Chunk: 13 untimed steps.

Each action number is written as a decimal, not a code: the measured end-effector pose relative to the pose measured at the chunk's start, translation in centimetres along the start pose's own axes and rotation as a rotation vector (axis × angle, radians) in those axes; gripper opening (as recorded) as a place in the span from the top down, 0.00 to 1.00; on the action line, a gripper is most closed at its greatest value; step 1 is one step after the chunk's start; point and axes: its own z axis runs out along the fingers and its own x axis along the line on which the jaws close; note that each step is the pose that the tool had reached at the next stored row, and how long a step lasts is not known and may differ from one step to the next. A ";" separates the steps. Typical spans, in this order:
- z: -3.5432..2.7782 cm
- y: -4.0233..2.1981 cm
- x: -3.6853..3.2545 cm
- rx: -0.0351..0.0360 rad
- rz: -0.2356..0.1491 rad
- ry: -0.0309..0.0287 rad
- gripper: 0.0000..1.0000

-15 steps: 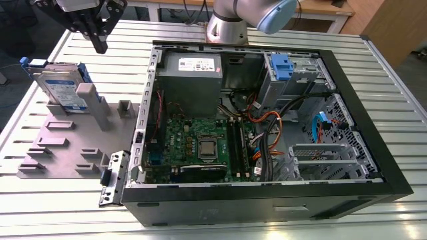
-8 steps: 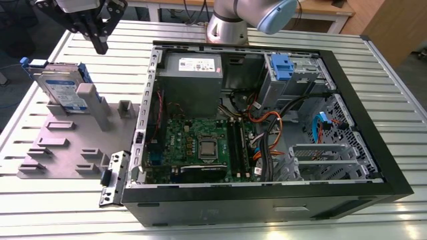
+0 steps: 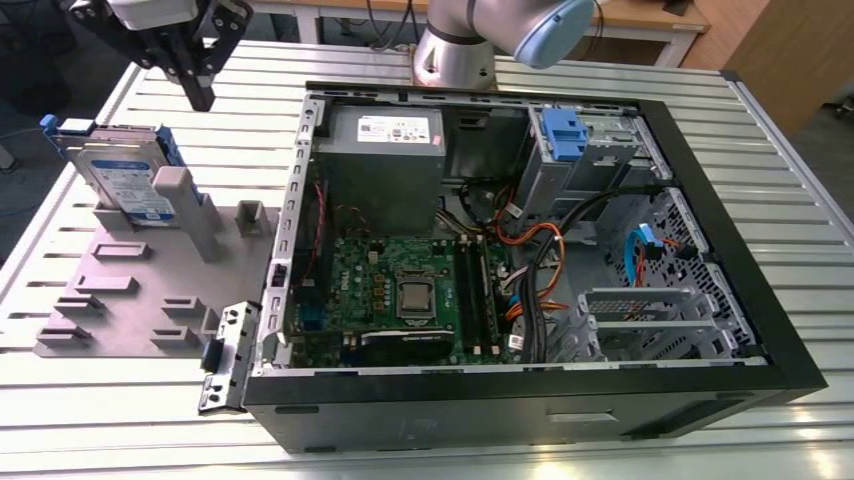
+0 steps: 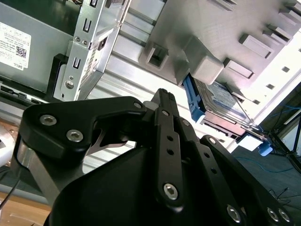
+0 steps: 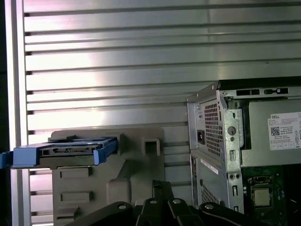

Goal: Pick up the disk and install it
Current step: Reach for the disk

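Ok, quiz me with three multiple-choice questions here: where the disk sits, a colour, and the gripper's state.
1. Where is the disk? A on edge in the grey fixture plate beside the computer case; B inside the case; C flat on the floor.
2. What colour are its side rails? A red; B blue; C black.
3. The gripper is: A shut on the disk; B open around it; C shut, empty, apart from the disk.
Answers: 1 A, it stands against the plate's posts. 2 B, blue in both wrist views. 3 C, fingers together in the second wrist view, nothing between.
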 end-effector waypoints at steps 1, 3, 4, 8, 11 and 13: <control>0.04 0.00 0.05 0.0000 0.000 0.0000 0.89; 0.15 -0.02 0.16 -0.0001 0.000 -0.0001 0.89; 0.21 -0.02 0.22 -0.0001 0.000 -0.0001 0.89; 0.50 -0.07 0.62 -0.0001 0.000 -0.0001 0.89; 0.77 -0.12 1.13 -0.0001 0.000 -0.0001 0.89; 0.93 -0.16 1.54 -0.0001 0.000 -0.0001 0.89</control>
